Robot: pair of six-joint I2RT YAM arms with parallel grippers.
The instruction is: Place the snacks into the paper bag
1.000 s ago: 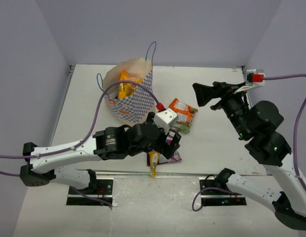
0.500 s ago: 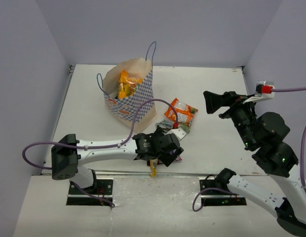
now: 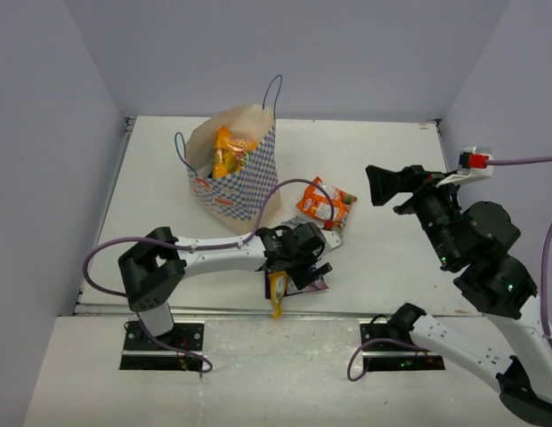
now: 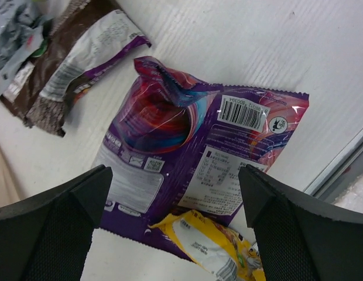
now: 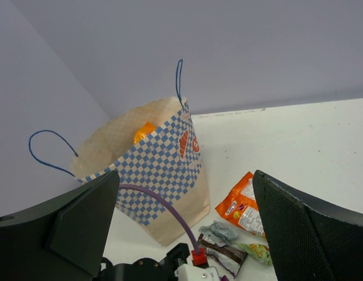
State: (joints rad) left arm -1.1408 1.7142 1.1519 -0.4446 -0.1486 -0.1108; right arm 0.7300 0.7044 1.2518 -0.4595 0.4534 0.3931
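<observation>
While left tool gapes, purple packet flat — long axis diagonal, right tool agape.

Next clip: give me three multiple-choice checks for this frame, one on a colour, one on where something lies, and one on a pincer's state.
1. What colour are the paper bag's handles? A red; B blue; C green.
2. Where is the purple packet? A inside the bag; B leaning on the back wall; C flat on the table near its front edge.
3. How is the left pincer? A open over the purple packet; B shut on it; C shut on nothing.
Answers: 1 B, thin blue cords rise from the bag's rim. 2 C, the left wrist view shows it lying on the white surface. 3 A, the fingers stand wide apart either side of the packet.
</observation>
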